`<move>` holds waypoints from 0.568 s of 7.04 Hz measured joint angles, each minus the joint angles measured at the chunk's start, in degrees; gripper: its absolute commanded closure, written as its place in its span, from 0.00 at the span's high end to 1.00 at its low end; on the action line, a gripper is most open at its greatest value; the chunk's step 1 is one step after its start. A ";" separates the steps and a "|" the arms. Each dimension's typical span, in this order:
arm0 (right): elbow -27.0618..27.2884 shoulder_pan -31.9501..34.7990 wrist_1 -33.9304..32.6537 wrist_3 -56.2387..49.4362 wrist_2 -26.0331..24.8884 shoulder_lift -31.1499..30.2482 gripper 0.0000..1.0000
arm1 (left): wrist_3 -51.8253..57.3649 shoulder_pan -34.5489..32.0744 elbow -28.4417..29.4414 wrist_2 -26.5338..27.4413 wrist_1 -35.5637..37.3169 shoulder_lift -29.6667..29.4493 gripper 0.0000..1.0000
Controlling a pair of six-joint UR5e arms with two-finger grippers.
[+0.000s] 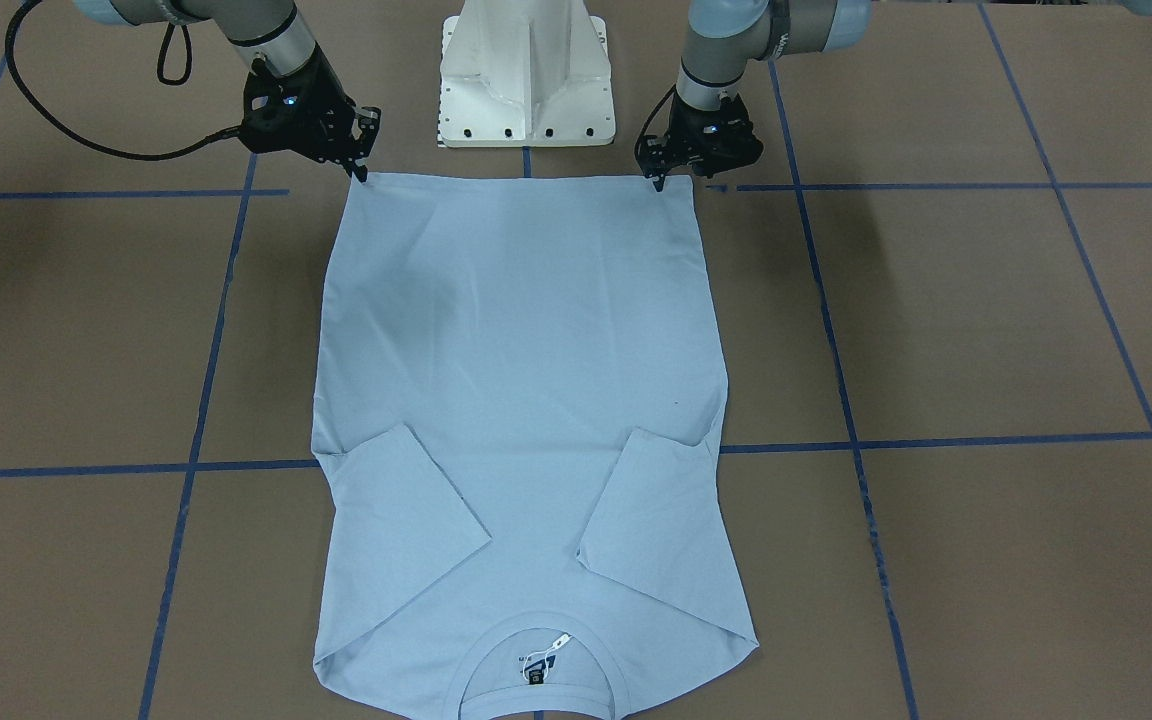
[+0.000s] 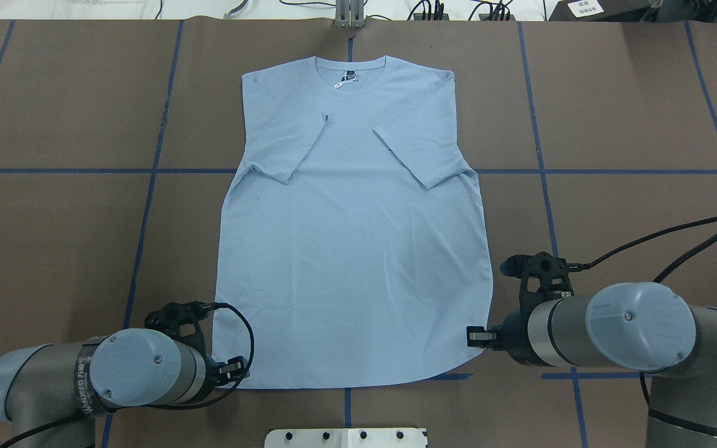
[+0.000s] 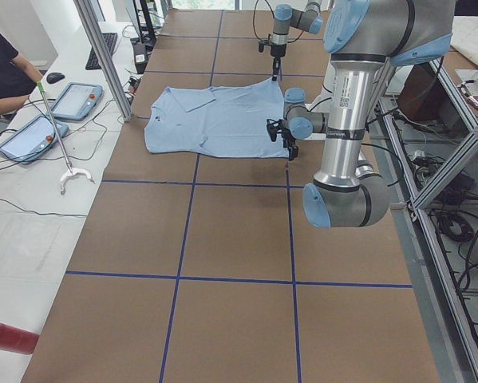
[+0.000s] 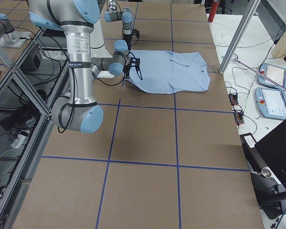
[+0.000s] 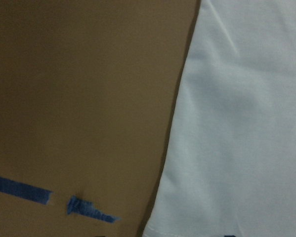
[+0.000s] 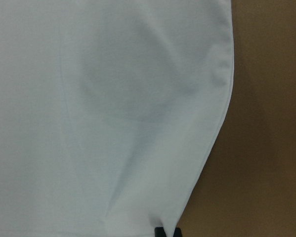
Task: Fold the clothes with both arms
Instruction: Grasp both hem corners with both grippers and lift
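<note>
The T-shirt's [image 1: 526, 380] collar [image 1: 536, 620] is cut off by the front view's lower edge. Its neck label [image 1: 539, 665] is too small to read. At the hem corners, the left gripper [image 1: 658, 180] is still open and the right gripper [image 1: 362, 172] pinches the cloth.

No text fully legible.
- White lettering [image 2: 82, 391] on dark band of left arm [image 2: 128, 367], beside T-shirt [image 2: 352, 249] hem corner: blurred, unreadable.
- Dark neck label [image 1: 534, 678] and white tag [image 1: 553, 643] inside T-shirt collar: print too small.
- White sticker [image 2: 584, 7] on dark box [image 2: 561, 11], beyond T-shirt collar end: marks unreadable.
- Small sticker [image 3: 344, 100] on left arm's upright segment, beside T-shirt hem: illegible.
</note>
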 measured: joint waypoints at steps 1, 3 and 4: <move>0.05 0.04 0.02 0.00 0.01 0.03 0.00 | -0.05 -0.01 0.07 0.03 0.00 0.01 0.42; 0.14 0.18 0.01 0.00 0.02 0.01 0.00 | -0.15 -0.06 -0.11 -0.02 0.02 0.01 0.18; 0.18 0.27 -0.03 0.00 0.04 -0.01 0.00 | -0.18 -0.07 -0.30 -0.06 0.00 -0.01 0.13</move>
